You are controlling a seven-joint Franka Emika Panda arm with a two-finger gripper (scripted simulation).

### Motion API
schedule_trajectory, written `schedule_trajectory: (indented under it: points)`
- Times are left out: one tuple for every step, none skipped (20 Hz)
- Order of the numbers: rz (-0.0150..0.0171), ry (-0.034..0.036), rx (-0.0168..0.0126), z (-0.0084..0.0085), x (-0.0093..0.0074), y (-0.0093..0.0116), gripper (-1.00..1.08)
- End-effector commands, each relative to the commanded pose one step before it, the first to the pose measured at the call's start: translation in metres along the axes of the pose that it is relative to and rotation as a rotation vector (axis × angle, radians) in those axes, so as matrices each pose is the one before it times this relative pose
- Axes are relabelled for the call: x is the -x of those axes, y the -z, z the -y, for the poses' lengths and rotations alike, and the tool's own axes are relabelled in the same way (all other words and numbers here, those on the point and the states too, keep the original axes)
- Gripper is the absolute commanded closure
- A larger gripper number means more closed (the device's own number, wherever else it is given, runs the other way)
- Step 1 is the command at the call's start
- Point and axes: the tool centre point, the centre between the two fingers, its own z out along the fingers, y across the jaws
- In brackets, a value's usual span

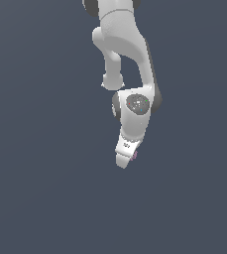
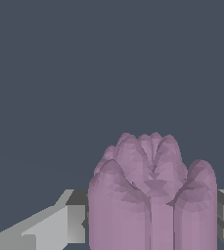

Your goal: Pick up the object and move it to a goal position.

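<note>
In the wrist view the object (image 2: 150,195), a pinkish-purple lumpy piece, fills the space between my two grey fingers (image 2: 59,227), which press against its sides. In the exterior view only a small purple sliver of the object (image 1: 135,155) peeks out beside the tip of my white gripper (image 1: 125,159), which points downward at the end of the bent white arm. The gripper is shut on the object. Most of the object is hidden by the gripper in the exterior view.
A plain dark blue-grey surface (image 1: 35,188) spreads all around the arm in both views. The arm's upper links (image 1: 120,34) reach in from the upper edge of the exterior view.
</note>
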Motion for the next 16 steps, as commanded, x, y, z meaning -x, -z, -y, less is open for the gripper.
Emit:
schedule_trajectory:
  points:
    - [0.00035,-0.00032,-0.00043,-0.00968,-0.0089,0.00403,1.08]
    - [0.0,0.0,0.0,-0.00318,-0.00292,0.00132,1.08]
    - [0.0,0.0,0.0,-0.00293,-0.00267,0.0012,1.08]
    - [0.0,0.0,0.0,-0.00268,-0.00244,0.00109,1.08]
    - [0.0,0.0,0.0,-0.00244,-0.0022,0.00098,1.08]
    - [0.0,0.0,0.0,-0.00221,-0.00198,0.00087,1.08]
    - [0.0,0.0,0.0,-0.00198,-0.00176,0.00077,1.08]
    - [0.00059,0.00035,0.0001,-0.00163,-0.00181,0.00053,1.08]
    - [0.0,0.0,0.0,-0.00154,-0.00135,0.00058,1.08]
    - [0.0,0.0,0.0,-0.00133,-0.00116,0.00049,1.08]
    - [0.0,0.0,0.0,-0.00112,-0.00097,0.00041,1.08]
    - [0.0,0.0,0.0,-0.00091,-0.00078,0.00033,1.08]
    - [0.0,0.0,0.0,-0.00071,-0.0006,0.00025,1.08]
    - [0.0,0.0,0.0,-0.0005,-0.00043,0.00018,1.08]
    - [0.0,0.0,0.0,-0.0003,-0.00025,0.0001,1.08]
    - [0.0,0.0,0.0,-0.0001,-0.00008,0.00003,1.08]
